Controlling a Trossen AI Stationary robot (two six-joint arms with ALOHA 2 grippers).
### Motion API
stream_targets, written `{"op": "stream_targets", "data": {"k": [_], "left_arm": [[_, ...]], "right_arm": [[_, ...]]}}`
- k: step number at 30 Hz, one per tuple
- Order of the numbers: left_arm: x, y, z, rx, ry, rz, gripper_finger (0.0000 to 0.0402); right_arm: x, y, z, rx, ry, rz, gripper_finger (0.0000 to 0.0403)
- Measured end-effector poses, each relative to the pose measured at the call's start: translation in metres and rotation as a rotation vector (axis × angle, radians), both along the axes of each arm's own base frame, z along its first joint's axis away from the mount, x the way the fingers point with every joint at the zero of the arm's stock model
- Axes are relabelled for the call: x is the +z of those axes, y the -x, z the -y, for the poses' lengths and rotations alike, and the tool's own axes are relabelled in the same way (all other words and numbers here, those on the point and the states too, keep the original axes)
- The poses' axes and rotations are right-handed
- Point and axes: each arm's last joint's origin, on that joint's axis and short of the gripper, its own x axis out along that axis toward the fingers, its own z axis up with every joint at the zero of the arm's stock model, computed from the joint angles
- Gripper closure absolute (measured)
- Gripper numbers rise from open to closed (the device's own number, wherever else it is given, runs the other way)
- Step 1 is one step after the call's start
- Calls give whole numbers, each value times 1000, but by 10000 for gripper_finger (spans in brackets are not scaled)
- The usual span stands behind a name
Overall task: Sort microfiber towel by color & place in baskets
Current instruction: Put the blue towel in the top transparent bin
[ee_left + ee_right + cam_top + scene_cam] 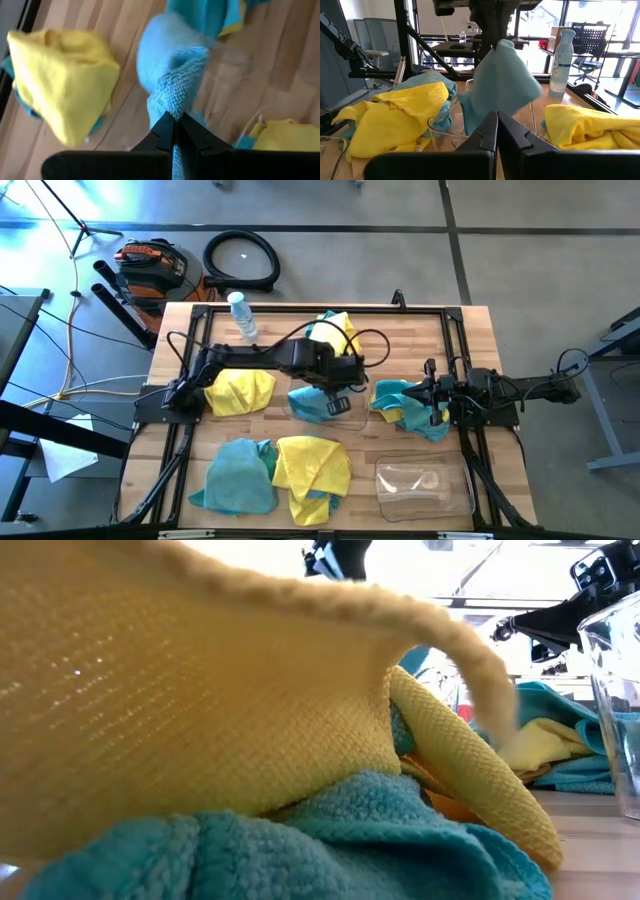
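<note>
Left end effector lifts a teal towel over the worktop's middle.

The left end effector (174,131) is pinched on a teal towel (312,401), which hangs above a clear basket (345,418) at the worktop's (470,330) centre. The right end effector (496,131), fingers pressed together and empty, waits right of that basket over a teal-and-yellow heap (405,406). A second basket (424,484) sits nearer the front edge, right of the centre one. More yellow and teal towels (270,473) lie left of it. A bottle (241,316) stands at the back.
</note>
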Motion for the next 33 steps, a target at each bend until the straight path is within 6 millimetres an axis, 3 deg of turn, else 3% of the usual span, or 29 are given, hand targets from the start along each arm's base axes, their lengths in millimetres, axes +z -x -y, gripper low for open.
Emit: {"op": "stream_targets", "data": {"k": [4, 8, 13, 22, 33], "left_arm": [[-6, -7, 1, -40, -15, 48, 401], [-29, -1, 3, -60, -8, -26, 401], [-55, 21, 3, -80, 40, -95, 401], [-75, 69, -17, -60, 107, -126, 401], [-110, 61, -21, -317, 86, -253, 401]], "right_arm": [[0, 0, 0, 0, 1, 0, 402], [0, 0, 0, 0, 1, 0, 402], [0, 0, 0, 0, 1, -3, 402], [0, 0, 0, -1, 1, -4, 402], [0, 0, 0, 0, 1, -4, 402]]}}
